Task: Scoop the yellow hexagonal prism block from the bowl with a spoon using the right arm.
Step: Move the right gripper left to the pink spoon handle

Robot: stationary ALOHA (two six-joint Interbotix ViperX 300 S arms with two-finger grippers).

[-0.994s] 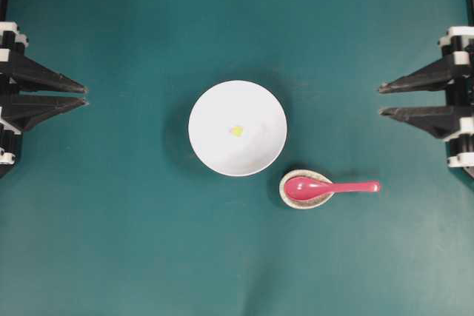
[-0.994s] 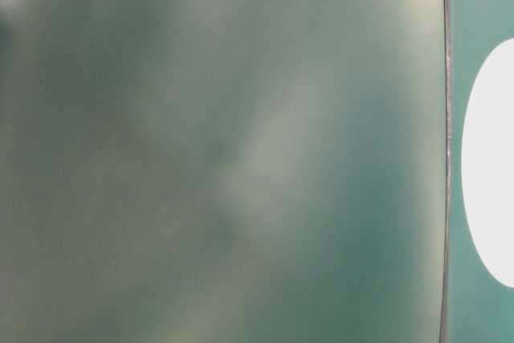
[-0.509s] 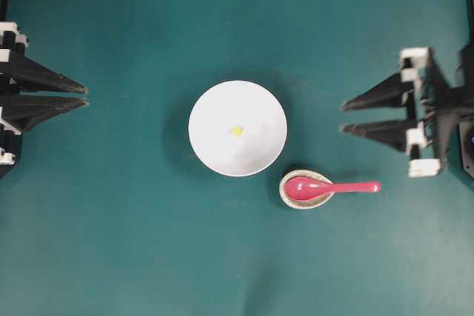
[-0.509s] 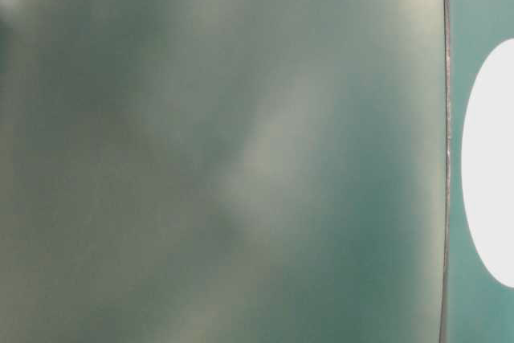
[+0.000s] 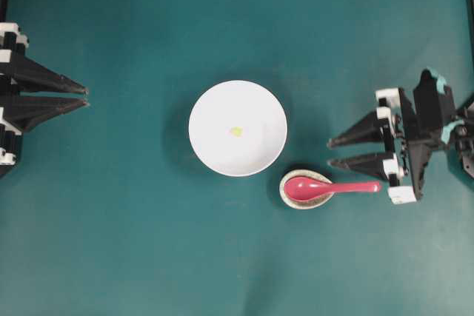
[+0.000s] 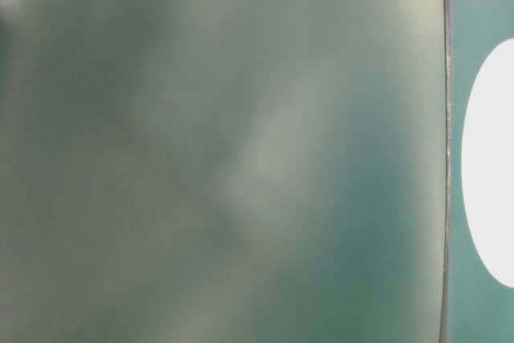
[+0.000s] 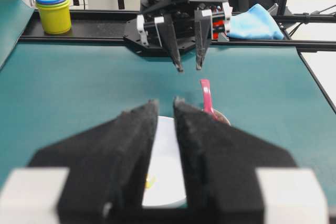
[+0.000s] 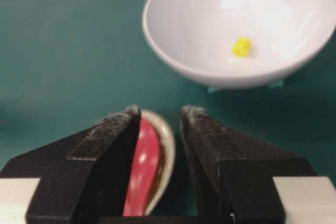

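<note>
Just left of right hand | spoon on dish | hand open, empty

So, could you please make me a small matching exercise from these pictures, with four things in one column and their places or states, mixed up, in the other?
Things:
1. yellow block
2. pink spoon
3. right hand
4. left hand

Places or states:
A. scoop resting in the small speckled dish
B. at the left edge of the overhead view, far from the bowl
C. lying inside the white bowl
D. open, empty, just above the spoon's handle in the overhead view

Pairs: 1-C, 2-A, 3-D, 4-B
</note>
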